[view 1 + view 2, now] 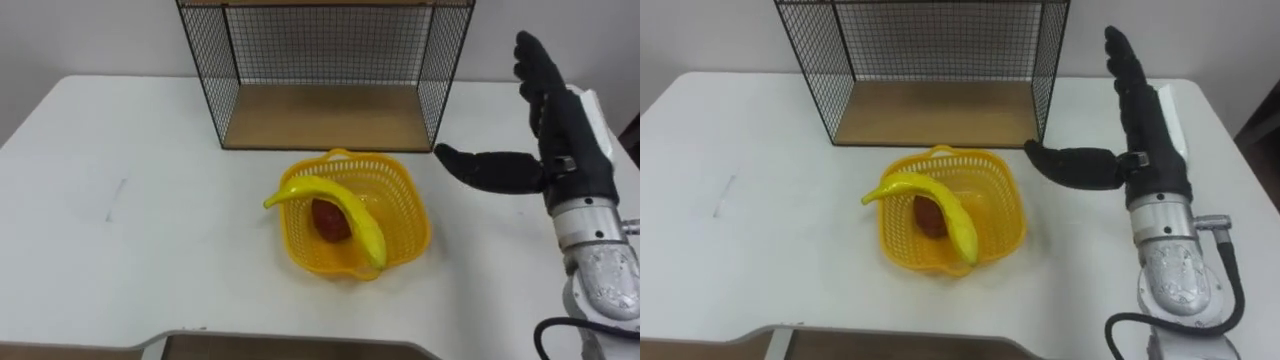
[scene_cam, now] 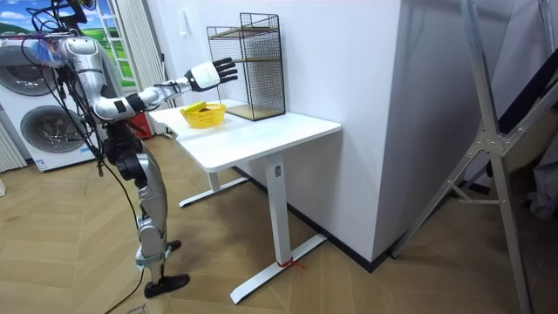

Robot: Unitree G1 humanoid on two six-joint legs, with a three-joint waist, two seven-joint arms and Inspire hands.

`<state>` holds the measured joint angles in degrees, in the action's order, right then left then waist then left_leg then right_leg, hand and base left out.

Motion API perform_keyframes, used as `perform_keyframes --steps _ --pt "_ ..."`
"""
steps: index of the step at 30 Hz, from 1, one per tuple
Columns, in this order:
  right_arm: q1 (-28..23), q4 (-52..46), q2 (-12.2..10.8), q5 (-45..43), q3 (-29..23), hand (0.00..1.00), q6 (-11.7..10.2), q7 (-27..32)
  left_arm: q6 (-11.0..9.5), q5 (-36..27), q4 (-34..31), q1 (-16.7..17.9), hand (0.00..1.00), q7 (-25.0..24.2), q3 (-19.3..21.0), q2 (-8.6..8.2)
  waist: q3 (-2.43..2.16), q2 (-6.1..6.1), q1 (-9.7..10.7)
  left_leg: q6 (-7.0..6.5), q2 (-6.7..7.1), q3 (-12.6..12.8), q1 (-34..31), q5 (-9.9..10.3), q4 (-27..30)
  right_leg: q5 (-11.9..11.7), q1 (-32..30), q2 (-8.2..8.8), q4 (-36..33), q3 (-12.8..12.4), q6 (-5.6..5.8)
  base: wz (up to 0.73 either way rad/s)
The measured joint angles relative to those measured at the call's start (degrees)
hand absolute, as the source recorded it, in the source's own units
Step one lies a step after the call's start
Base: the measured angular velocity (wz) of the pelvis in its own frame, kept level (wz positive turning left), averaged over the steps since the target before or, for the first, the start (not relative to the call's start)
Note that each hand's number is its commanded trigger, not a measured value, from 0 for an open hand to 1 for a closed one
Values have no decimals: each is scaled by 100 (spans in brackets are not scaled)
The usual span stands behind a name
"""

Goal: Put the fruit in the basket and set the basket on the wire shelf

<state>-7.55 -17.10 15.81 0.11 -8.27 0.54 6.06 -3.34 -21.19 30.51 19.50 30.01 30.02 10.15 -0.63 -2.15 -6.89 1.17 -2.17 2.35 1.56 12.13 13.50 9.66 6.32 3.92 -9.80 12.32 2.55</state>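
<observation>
we judge the first half of the job done: the yellow basket (image 1: 405, 225) stands on the white table (image 1: 150, 200) just in front of the wire shelf (image 1: 325, 115), and both fruits are in it. a red fruit (image 1: 330, 222) lies down on its floor, and a banana (image 1: 350, 208) arches over that, its stem end poking past the rim on our left and its other end resting on the near rim. our right hand (image 1: 565, 150) hovers to the right of the basket, apart from it, wide open with fingers straight and thumb stretched toward the basket, holding nothing. what is left, as we read it, is to grasp the basket, lift it and set it inside the wire shelf. the banana sits loosely and could slide off in the lift.
</observation>
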Motion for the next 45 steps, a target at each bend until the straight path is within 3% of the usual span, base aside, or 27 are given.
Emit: perform_keyframes --steps 5,9,14,17,21,29,33,42,45 --pt "-76 -196 -4 317 -192 0 -44 116 -200 100 -1389 -169 0 927 424 -1 3 -5 -101 0 3 -2 13 -1 5 3 20 1 17 -2 -2 0" --pt "-81 -190 -24 842 -238 0 -64 270 -370 146 -2588 -207 0 1496 468 -2 7 31 -123 -1 6 -3 2 0 15 2 11 1 14 -4 -2 0" --pt "-189 -96 -95 1177 -236 0 -228 245 -489 615 -3565 -212 0 1676 309 -4 21 19 -67 -2 14 -24 -49 2 45 3 -26 7 21 28 -2 1" --pt "-210 60 -132 1488 -185 0 -323 102 -583 726 -4045 -215 0 1639 -36 -4 47 13 44 -9 40 -94 -111 -2 91 3 -21 24 21 88 -1 9" --pt "-224 273 -369 1805 -97 0 -327 -95 -604 719 -4558 -300 0 1166 -613 -9 67 3 95 -13 47 -114 -114 -6 137 4 -19 28 20 102 0 4" --pt "-264 674 -487 2304 246 0 -450 -474 -702 90 -4768 -479 0 42 -1525 -32 91 29 359 -14 58 -135 -100 -6 91 4 48 28 91 127 2 1" --pt "-261 915 -691 2347 437 0 -500 -726 -708 -237 -4720 -660 0 -725 -2102 -108 136 101 430 -15 58 -114 -98 -7 107 4 39 28 91 115 2 0" --pt "-248 1482 -786 2435 761 0 -540 -951 -705 -743 -3785 -728 0 -1964 -3073 -418 165 165 511 -22 34 49 -129 -10 122 4 -148 33 -34 -62 3 -9" --pt "-248 1652 -791 2437 885 0 -539 -1078 -617 -741 -3595 -725 0 -2390 -3291 -421 146 218 521 -23 24 78 -140 -10 129 4 -208 33 -94 -102 3 -7"
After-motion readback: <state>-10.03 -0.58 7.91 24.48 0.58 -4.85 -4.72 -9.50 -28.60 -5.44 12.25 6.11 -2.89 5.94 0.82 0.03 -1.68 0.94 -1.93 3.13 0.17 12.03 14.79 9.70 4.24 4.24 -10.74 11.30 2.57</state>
